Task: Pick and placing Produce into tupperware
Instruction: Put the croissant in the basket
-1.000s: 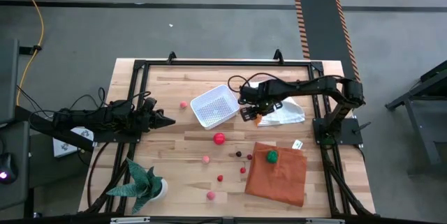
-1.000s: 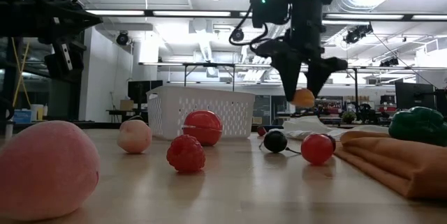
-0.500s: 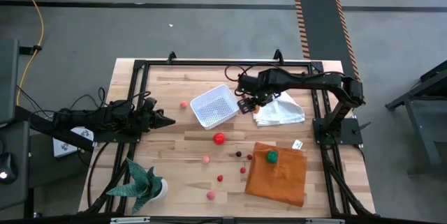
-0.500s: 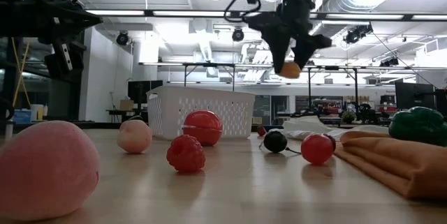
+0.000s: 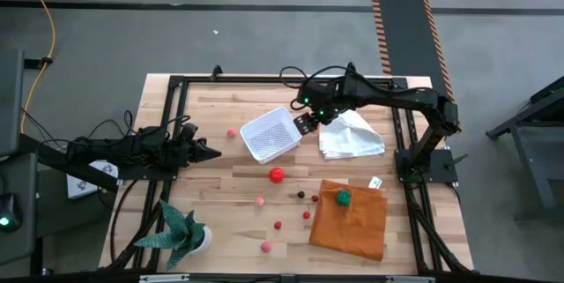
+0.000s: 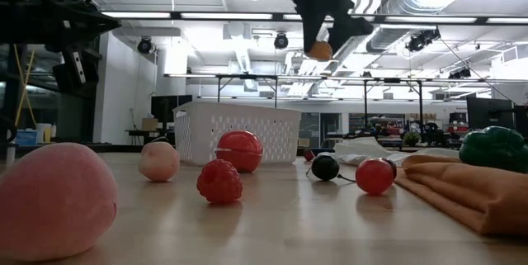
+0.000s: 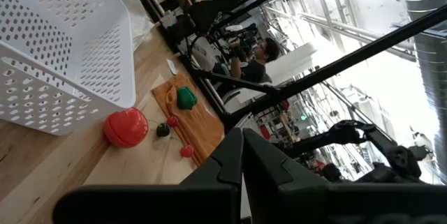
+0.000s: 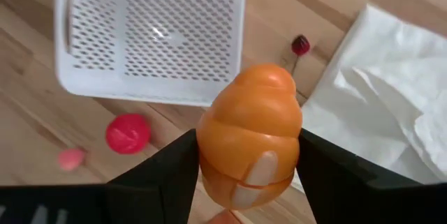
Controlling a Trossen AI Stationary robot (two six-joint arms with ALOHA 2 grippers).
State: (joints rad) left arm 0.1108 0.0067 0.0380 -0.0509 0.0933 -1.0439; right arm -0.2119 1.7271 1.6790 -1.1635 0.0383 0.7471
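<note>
Your right gripper (image 8: 248,182) squeezes the orange toy (image 8: 250,144), high up at the tub's (image 5: 270,135) three o'clock edge. White cloth (image 5: 352,135) lies beside it. One green toy (image 5: 342,197) sits on the orange cloth (image 5: 349,219). Your left gripper (image 5: 214,152), pinched shut and empty, waits at nine o'clock.

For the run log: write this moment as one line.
right end effector: shut on orange produce, raised beside tupperware | left end effector: shut, idle at table's left | tupperware: empty
</note>
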